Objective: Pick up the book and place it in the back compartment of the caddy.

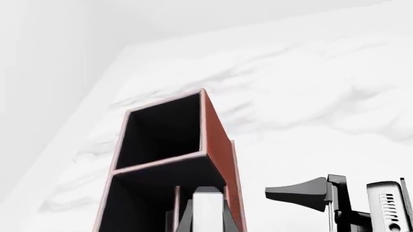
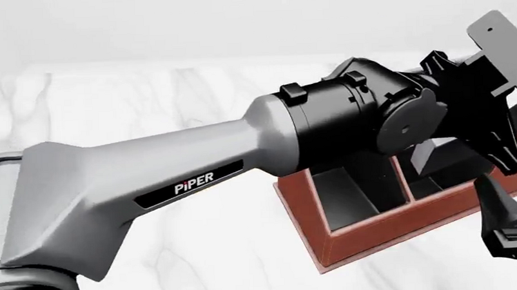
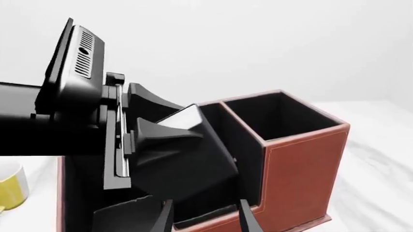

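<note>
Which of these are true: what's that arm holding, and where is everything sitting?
1. The left tool grips the black book. True.
2. The book lies flat on a compartment floor. False: it hangs tilted at the top of the caddy, held by the tool.
3. The yellow mug stands inside the caddy. False: it sits on the table outside it.
4. The right tool is open and holds nothing. True.
5. The caddy is blue outside. False: it is reddish-brown with a black lining.
</note>
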`<act>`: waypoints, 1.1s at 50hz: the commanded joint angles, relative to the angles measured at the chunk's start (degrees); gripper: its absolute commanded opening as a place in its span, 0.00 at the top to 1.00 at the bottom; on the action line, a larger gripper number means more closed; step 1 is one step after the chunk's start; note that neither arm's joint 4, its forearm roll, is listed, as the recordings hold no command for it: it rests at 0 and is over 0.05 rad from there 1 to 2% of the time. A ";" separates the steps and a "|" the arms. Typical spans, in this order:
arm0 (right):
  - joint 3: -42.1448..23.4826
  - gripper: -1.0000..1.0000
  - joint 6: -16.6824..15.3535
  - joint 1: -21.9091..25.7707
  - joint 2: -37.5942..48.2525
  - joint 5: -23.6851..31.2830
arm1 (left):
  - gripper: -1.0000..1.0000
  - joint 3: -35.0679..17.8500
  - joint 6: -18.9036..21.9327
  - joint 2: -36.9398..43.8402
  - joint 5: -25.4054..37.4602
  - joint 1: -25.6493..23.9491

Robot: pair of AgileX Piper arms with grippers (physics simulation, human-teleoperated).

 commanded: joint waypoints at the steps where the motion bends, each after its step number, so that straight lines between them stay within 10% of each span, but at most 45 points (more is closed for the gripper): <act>1: -0.01 0.00 0.45 0.06 -0.28 0.29 | 1.00 -1.01 0.32 1.56 -1.10 0.39; 51: -0.01 0.00 0.95 0.04 -0.79 0.89 | 1.00 0.91 0.48 7.34 -6.46 2.80; 52: -0.01 0.00 0.94 0.07 -0.64 0.75 | 0.00 1.40 1.16 6.96 -7.64 3.47; 55: -0.01 0.00 0.91 0.08 -0.44 0.57 | 0.00 0.94 0.20 6.85 -6.85 3.27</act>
